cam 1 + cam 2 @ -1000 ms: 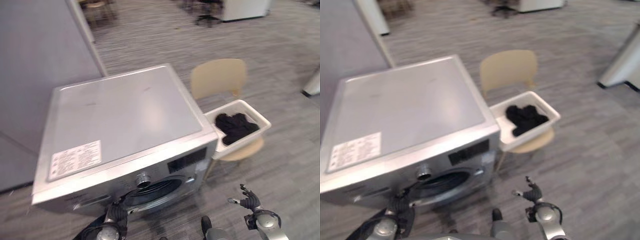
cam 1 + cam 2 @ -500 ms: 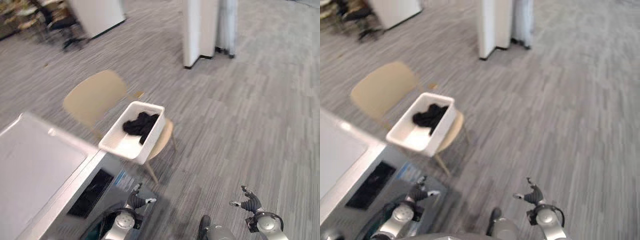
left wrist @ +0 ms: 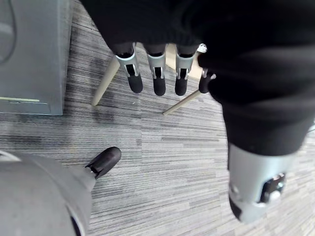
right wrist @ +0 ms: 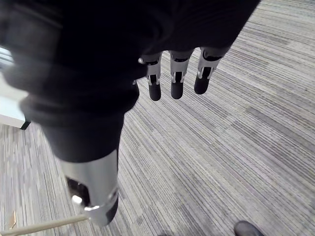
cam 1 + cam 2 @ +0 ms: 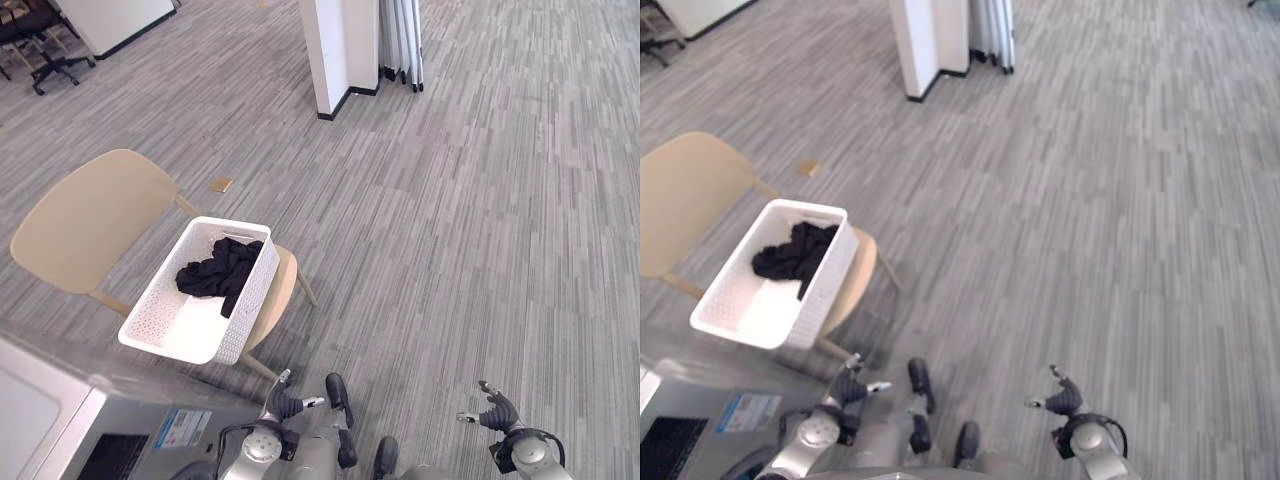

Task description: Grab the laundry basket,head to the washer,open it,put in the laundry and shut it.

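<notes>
laundry basket (image 5: 245,300) on chair (image 5: 85,220), dark laundry (image 5: 215,272) inside | washer (image 5: 60,425) beside it | left hand (image 5: 283,403) fingers relaxed, empty | right hand (image 5: 497,409) fingers relaxed, empty

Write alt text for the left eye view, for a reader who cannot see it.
A white laundry basket holding dark clothes sits on the seat of a beige chair on grey striped carpet. The corner of a grey washer shows at lower left. At the bottom edge, the robot's left hand and right hand hang open, holding nothing.
</notes>
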Tool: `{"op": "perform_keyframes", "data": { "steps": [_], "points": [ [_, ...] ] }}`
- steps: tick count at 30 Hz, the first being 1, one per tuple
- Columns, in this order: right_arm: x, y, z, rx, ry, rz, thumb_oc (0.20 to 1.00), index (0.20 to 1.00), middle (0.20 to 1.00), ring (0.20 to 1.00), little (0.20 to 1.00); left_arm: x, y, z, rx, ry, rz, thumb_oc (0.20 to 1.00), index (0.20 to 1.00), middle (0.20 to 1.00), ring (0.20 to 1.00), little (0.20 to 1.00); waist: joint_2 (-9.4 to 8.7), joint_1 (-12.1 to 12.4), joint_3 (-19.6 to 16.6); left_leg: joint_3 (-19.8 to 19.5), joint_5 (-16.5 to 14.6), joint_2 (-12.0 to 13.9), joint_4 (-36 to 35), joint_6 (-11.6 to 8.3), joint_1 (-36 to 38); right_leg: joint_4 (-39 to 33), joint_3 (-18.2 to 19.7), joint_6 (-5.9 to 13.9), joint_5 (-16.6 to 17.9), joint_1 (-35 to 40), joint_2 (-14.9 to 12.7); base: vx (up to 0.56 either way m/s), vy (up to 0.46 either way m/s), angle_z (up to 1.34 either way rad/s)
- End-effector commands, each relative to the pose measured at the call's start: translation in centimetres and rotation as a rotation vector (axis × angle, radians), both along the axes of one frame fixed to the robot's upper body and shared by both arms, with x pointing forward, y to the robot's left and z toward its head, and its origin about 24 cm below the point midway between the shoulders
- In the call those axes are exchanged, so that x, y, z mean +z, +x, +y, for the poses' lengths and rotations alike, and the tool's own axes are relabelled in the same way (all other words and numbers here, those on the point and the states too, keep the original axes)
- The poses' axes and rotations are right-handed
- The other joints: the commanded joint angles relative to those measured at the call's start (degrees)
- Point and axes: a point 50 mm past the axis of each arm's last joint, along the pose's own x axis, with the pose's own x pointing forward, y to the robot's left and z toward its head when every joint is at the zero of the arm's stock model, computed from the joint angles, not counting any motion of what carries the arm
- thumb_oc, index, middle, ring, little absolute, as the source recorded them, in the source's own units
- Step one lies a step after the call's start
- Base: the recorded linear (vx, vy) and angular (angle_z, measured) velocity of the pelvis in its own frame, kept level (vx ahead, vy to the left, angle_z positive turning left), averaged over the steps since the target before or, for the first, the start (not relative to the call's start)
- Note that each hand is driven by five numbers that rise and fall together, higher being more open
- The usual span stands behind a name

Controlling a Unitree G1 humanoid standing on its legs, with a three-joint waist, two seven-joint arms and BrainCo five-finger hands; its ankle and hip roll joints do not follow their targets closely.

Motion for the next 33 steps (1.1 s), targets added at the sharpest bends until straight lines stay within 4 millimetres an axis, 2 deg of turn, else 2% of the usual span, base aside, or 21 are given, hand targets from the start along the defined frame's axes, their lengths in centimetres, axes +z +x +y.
{"op": "perform_keyframes", "data": {
  "steps": [1,3,4,6,8,10,12,13,14,15,16,17,20,23,25,26,27,28,29,32,33],
  "points": [
    [1.8,2.0,0.6,0.008,0.022,-0.134,1.000,1.000,1.000,1.000,1.000,1.9,1.9,0.7,0.007,0.000,-0.113,1.000,1.000,1.000,1.000,1.000,-0.96,1.13,-1.32,-0.40,-5.52,-0.25,1.92,-0.05,3.92,6.58,0.91,7.77,-7.69,1.34,-5.33,0.22,0.028,0.22],
    [1.6,2.0,0.8,0.015,0.026,-0.128,1.000,1.000,1.000,1.000,1.000,2.0,1.9,1.1,0.023,0.005,-0.118,1.000,1.000,1.000,1.000,1.000,-1.98,2.00,-1.90,-0.19,-6.63,-0.60,2.18,0.85,4.29,8.23,0.24,8.54,-7.79,1.36,-5.87,0.18,0.025,0.18],
    [1.5,2.1,1.3,0.029,0.038,-0.123,1.000,1.000,1.000,1.000,1.000,2.2,1.9,2.0,0.033,0.020,-0.121,1.000,1.000,1.000,1.000,1.000,-3.78,2.78,-1.77,-0.37,-8.54,-1.13,2.80,2.08,5.12,15.55,-0.70,10.94,-6.56,-0.77,-7.27,0.20,0.039,0.14],
    [2.0,2.8,1.8,0.048,0.052,-0.152,1.000,1.000,1.000,1.000,1.000,2.6,2.1,3.1,0.057,0.048,-0.137,1.000,1.000,1.000,1.000,1.000,-4.69,2.88,-0.85,-2.31,-11.26,-2.04,4.12,3.78,6.68,26.75,-1.07,15.33,-2.20,-6.02,-10.18,0.25,0.020,0.25],
    [2.1,3.0,2.0,0.054,0.055,-0.161,1.000,1.000,1.000,1.000,1.000,2.7,2.2,3.1,0.062,0.049,-0.143,1.000,1.000,1.000,1.000,1.000,-3.95,2.88,-0.84,-2.84,-10.34,-1.43,3.72,4.22,6.96,28.18,-1.42,14.18,-1.10,-8.69,-10.51,0.10,-0.022,0.46],
    [2.6,3.5,2.1,0.064,0.060,-0.187,1.000,1.000,1.000,1.000,1.000,2.6,2.5,2.9,0.070,0.045,-0.149,1.000,1.000,1.000,1.000,1.000,-2.10,2.27,-0.05,-7.19,-10.44,-1.75,1.73,3.93,9.68,25.92,-0.26,11.14,-4.05,-12.29,-11.22,0.18,-0.031,1.10],
    [2.6,3.6,2.1,0.064,0.060,-0.187,1.000,1.000,1.000,1.000,1.000,2.6,2.5,2.9,0.070,0.045,-0.149,1.000,1.000,1.000,1.000,1.000,-2.08,2.18,0.01,-7.28,-10.43,-1.76,1.71,3.92,9.74,25.89,-0.35,11.14,-4.06,-12.19,-11.23,0.11,-0.051,1.11],
    [2.9,3.9,2.2,0.070,0.061,-0.203,1.000,1.000,1.000,1.000,1.000,2.5,2.7,2.5,0.063,0.041,-0.147,1.000,1.000,1.000,1.000,1.000,-1.28,1.38,0.15,-10.52,-10.72,-2.14,0.87,3.71,10.69,21.99,2.54,10.10,-3.92,-14.73,-11.00,0.27,-0.166,1.17],
    [3.1,4.0,2.2,0.065,0.066,-0.212,1.000,1.000,1.000,1.000,1.000,2.4,2.9,1.9,0.050,0.037,-0.144,1.000,1.000,1.000,1.000,1.000,-1.37,0.04,0.45,-15.00,-11.36,-3.38,1.30,3.68,11.36,17.23,10.27,9.92,-2.00,-17.05,-8.81,0.32,-0.206,0.92],
    [3.0,3.9,2.1,0.059,0.067,-0.210,1.000,1.000,1.000,1.000,1.000,2.4,2.9,1.7,0.042,0.035,-0.142,1.000,1.000,1.000,1.000,1.000,-1.38,-0.55,0.77,-16.94,-11.64,-3.85,1.69,3.54,11.53,15.84,13.95,10.21,-1.15,-18.01,-7.95,0.19,-0.137,1.10],
    [3.0,4.0,2.1,0.059,0.067,-0.211,1.000,1.000,1.000,1.000,1.000,2.4,2.9,1.7,0.042,0.035,-0.142,1.000,1.000,1.000,1.000,1.000,-1.37,-0.52,0.65,-16.91,-11.58,-3.82,1.71,3.53,11.35,15.69,13.97,10.19,-0.98,-18.12,-7.91,0.13,-0.160,1.92],
    [2.9,3.8,1.9,0.051,0.068,-0.204,1.000,1.000,1.000,1.000,1.000,2.3,3.2,1.1,0.029,0.025,-0.140,1.000,1.000,1.000,1.000,1.000,-1.59,-1.31,1.06,-20.72,-12.28,-4.75,2.29,3.13,11.45,12.95,18.76,10.65,1.35,-19.62,-7.19,0.15,-0.182,2.04],
    [2.6,3.2,1.6,0.040,0.070,-0.187,1.000,1.000,1.000,1.000,1.000,1.9,3.0,0.9,0.015,0.023,-0.124,1.000,1.000,1.000,1.000,1.000,-2.33,-1.48,0.71,-23.11,-13.16,-5.82,3.36,2.73,11.42,9.27,17.54,10.66,2.51,-17.09,-9.13,0.10,-0.150,1.39],
    [2.8,3.5,1.5,0.045,0.074,-0.196,1.000,1.000,1.000,1.000,1.000,1.8,2.8,0.7,0.020,0.011,-0.113,1.000,1.000,1.000,1.000,1.000,-2.59,-1.56,0.34,-24.09,-13.50,-5.26,6.17,1.08,9.69,7.53,15.47,9.88,3.38,-15.00,-9.55,0.08,-0.275,0.99],
    [3.0,3.5,0.8,0.029,0.064,-0.203,1.000,1.000,1.000,1.000,1.000,1.8,2.7,0.9,0.018,0.009,-0.107,1.000,1.000,1.000,1.000,1.000,-2.54,-1.61,0.37,-21.42,-13.31,-3.35,7.97,0.21,8.34,6.30,11.34,9.25,2.50,-12.50,-10.05,0.07,-0.148,0.92],
    [3.0,3.5,0.8,0.029,0.064,-0.203,1.000,1.000,1.000,1.000,1.000,1.8,2.7,0.9,0.018,0.009,-0.107,1.000,1.000,1.000,1.000,1.000,-2.51,-1.76,0.43,-21.57,-13.40,-3.35,8.13,0.19,8.32,6.26,11.17,9.24,2.48,-12.36,-10.05,0.04,-0.071,0.89],
    [2.9,3.4,0.6,0.016,0.064,-0.198,1.000,1.000,1.000,1.000,1.000,1.9,2.8,0.9,0.016,0.009,-0.110,1.000,1.000,1.000,1.000,1.000,-2.53,-2.18,0.42,-17.97,-12.83,-1.49,8.15,0.13,7.98,5.97,9.15,9.19,1.93,-11.55,-10.63,0.02,-0.027,1.24],
    [2.9,3.4,0.6,0.016,0.064,-0.198,1.000,1.000,1.000,1.000,1.000,1.9,2.8,0.9,0.016,0.009,-0.109,1.000,1.000,1.000,1.000,1.000,-2.51,-2.26,0.48,-18.07,-12.93,-1.46,8.29,0.11,7.98,5.95,9.05,9.18,1.90,-11.43,-10.61,0.10,-0.069,1.17],
    [2.6,2.9,0.3,-0.008,0.052,-0.176,1.000,1.000,1.000,1.000,1.000,2.1,3.0,1.0,0.019,0.008,-0.118,1.000,1.000,1.000,1.000,1.000,-2.69,-3.24,0.52,-7.36,-12.40,2.74,9.35,-0.19,7.21,5.30,3.99,9.27,0.23,-8.96,-11.30,0.10,-0.058,1.48],
    [2.4,2.6,0.0,-0.040,0.055,-0.167,1.000,1.000,1.000,1.000,1.000,2.5,3.1,1.8,0.030,0.011,-0.127,1.000,1.000,1.000,1.000,1.000,-2.79,-4.38,0.51,3.39,-8.54,7.01,8.77,-1.72,5.33,4.68,-2.40,8.72,-0.60,-6.74,-11.94,0.13,-0.009,1.65],
    [2.3,2.5,0.1,-0.041,0.055,-0.164,1.000,1.000,1.000,1.000,1.000,2.5,2.9,2.0,0.039,0.006,-0.123,1.000,1.000,1.000,1.000,1.000,-2.60,-4.44,0.31,3.74,-8.41,7.12,7.66,-1.59,5.62,4.83,-3.54,8.70,-0.77,-6.29,-11.94,0.25,0.096,1.27]
  ]
}}
